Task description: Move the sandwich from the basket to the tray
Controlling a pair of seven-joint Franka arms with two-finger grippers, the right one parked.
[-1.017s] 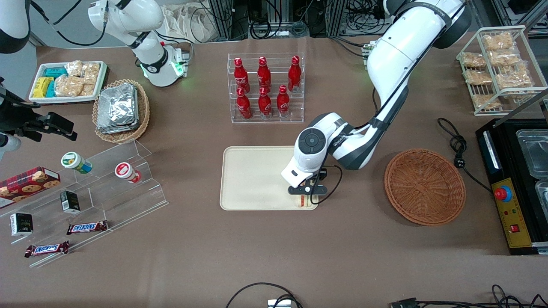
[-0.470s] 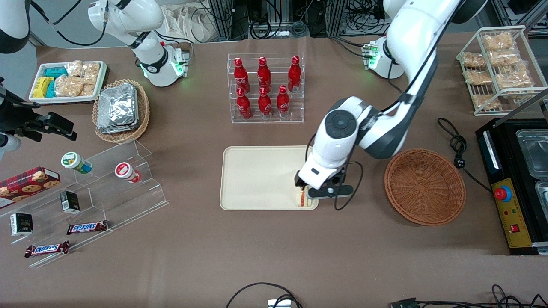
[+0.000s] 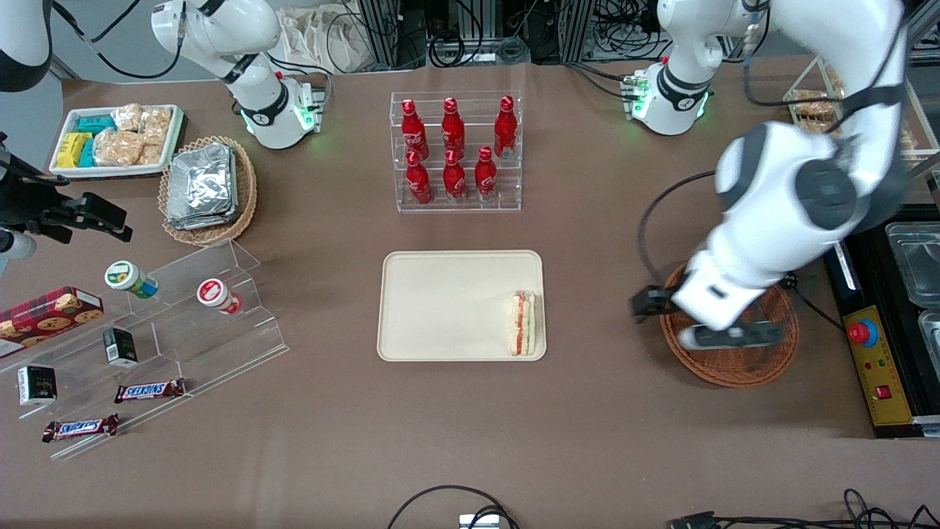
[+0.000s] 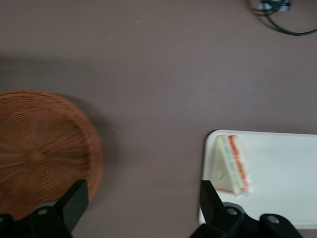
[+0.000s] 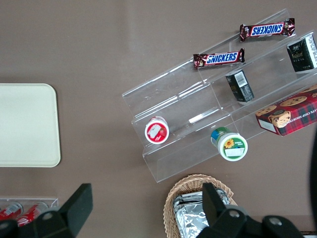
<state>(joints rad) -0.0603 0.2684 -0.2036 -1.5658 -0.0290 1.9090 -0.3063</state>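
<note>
Sandwich (image 3: 523,324) placement looks complete: the wedge lies flat in the tray (image 3: 440,308), against the rim at the working arm's end and near the corner closest to the front camera. The basket (image 3: 742,367) holds nothing visible. The gripper (image 3: 650,303) hangs raised above the basket's edge nearest the tray, well apart from the sandwich. In the left wrist view its fingers (image 4: 75,198) are spread wide and carry nothing.

Step in hand, by judgement: retreat after release. Do it well by keeping the gripper high and moving away from the tray so that neither fingers nor cable pass over the sandwich.

Orientation: the long axis runs parallel to the tray's short rim, toward and away from the front camera. The striped red, orange and green filling edge faces upward.
</note>
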